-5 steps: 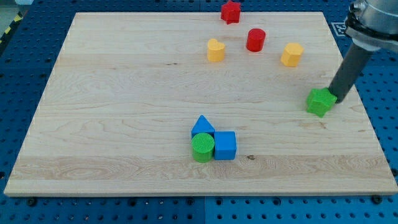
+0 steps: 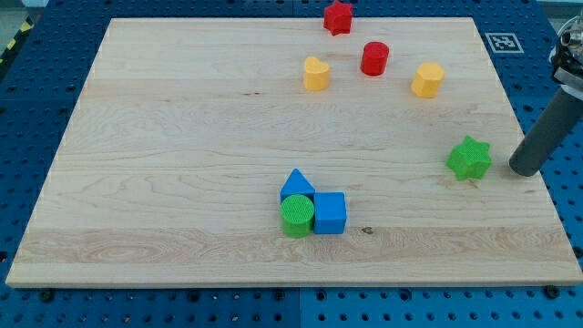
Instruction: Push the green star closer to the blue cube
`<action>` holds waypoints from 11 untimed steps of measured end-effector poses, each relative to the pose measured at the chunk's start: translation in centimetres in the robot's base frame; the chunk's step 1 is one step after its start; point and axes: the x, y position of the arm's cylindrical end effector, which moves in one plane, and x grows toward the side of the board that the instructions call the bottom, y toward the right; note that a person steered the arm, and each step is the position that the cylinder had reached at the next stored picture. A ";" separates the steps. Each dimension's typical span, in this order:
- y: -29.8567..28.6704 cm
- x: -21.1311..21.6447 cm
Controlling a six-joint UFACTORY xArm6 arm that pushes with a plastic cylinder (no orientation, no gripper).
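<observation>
Our rod carries no hand to open or close. My tip sits just right of the green star, apart from it. The blue cube lies well left of the star, lower down.

- Your tip sits at the board's right edge, just right of the green star, not touching it.
- The blue cube lies lower centre, well left of the star.
- The green cylinder touches the cube's left side; the blue triangle sits just above them.
- Two yellow blocks, the red cylinder and the red star lie along the top.
</observation>
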 end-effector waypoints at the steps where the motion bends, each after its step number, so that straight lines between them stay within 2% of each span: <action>1: -0.6 0.0; 2: -1.0 -0.5; 4: -7.1 -1.8; 9: -18.1 1.6; 11: -20.6 1.8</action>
